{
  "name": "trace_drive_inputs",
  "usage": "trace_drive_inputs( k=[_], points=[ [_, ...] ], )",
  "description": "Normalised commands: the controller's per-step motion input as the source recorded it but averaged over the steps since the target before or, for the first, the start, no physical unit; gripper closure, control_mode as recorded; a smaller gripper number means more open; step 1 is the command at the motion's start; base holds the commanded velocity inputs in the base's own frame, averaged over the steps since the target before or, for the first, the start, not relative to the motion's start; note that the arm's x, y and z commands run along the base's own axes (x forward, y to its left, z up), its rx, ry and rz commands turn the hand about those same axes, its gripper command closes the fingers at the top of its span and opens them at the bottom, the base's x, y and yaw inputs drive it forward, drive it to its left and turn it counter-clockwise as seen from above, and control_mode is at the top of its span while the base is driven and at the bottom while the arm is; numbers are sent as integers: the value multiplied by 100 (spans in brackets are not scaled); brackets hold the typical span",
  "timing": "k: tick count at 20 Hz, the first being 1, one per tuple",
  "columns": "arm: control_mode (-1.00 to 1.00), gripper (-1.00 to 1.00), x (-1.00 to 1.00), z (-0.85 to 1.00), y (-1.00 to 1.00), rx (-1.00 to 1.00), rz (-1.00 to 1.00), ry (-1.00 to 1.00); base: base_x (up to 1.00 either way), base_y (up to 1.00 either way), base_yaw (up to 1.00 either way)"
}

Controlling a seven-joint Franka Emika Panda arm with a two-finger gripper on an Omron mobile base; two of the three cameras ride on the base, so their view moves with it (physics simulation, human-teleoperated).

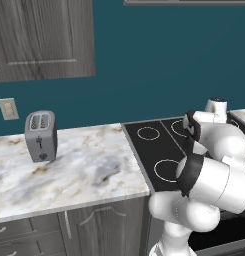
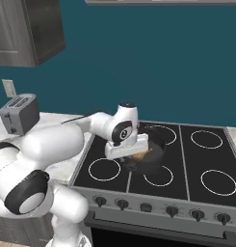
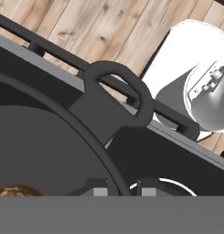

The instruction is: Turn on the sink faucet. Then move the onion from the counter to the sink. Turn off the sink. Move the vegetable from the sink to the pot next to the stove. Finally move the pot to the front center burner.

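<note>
A dark pot (image 2: 157,144) is held above the black stove (image 2: 206,161), over the middle burners. My gripper (image 2: 125,150) reaches down at the pot's left side and is shut on its rim. In the hand view the curved pot rim (image 3: 63,114) runs between my two fingertips (image 3: 100,191), with the gripper (image 3: 124,191) shut on it. The pot's loop handle (image 3: 118,91) sticks out toward the stove's front edge. The tan-brown onion (image 3: 13,191) lies inside the pot, also seen as a brownish spot, the onion (image 2: 138,155). The marble counter (image 1: 84,165) lies left of the stove (image 1: 154,147).
A grey toaster (image 1: 40,136) stands on the counter at the back left, toaster (image 2: 18,113). Knobs (image 2: 146,207) line the stove's front panel. A white burner ring (image 2: 104,170) lies at the front left. My own arm (image 1: 214,165) reaches over the stove's left and middle part.
</note>
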Motion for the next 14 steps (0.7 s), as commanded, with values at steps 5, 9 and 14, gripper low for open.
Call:
trace_drive_inputs(
  k=[5, 9, 14],
  points=[
    [-100, 100, 1, -19, -54, 0, -13, 3, 0, 0, 0],
    [-100, 100, 10, -43, -8, -4, -3, 1, 0, 0, 0],
    [-100, 100, 7, -41, -19, 0, -1, 0, 0, 0, 0]
  ],
)
